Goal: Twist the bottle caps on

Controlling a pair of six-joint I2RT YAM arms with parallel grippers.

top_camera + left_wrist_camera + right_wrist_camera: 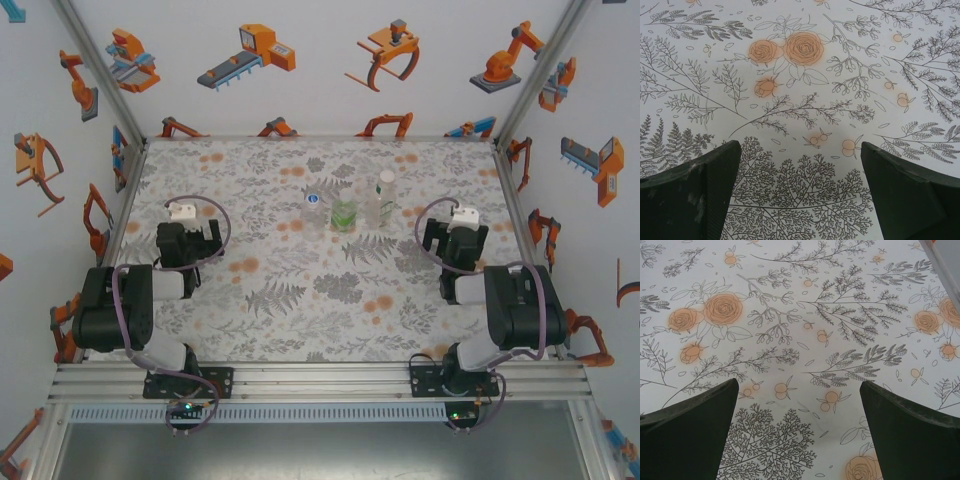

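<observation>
Three bottles stand upright in a row at the table's middle back: a short colourless bottle [315,218], a green-tinted bottle [344,214] and a taller colourless bottle [384,203]. A blue cap [314,197] sits at the short bottle's top and a white cap [387,177] at the tall one's top. The green cap is too small to make out. My left gripper [184,222] [800,145] hovers open over bare cloth, left of the bottles. To their right, the right gripper [458,226] [797,382] is open as well, with nothing between its fingers.
A floral tablecloth [290,300] covers the table. Printed walls with metal posts [100,70] close in the left, back and right sides. The right wrist view catches the wall's foot [945,260] at its upper right corner.
</observation>
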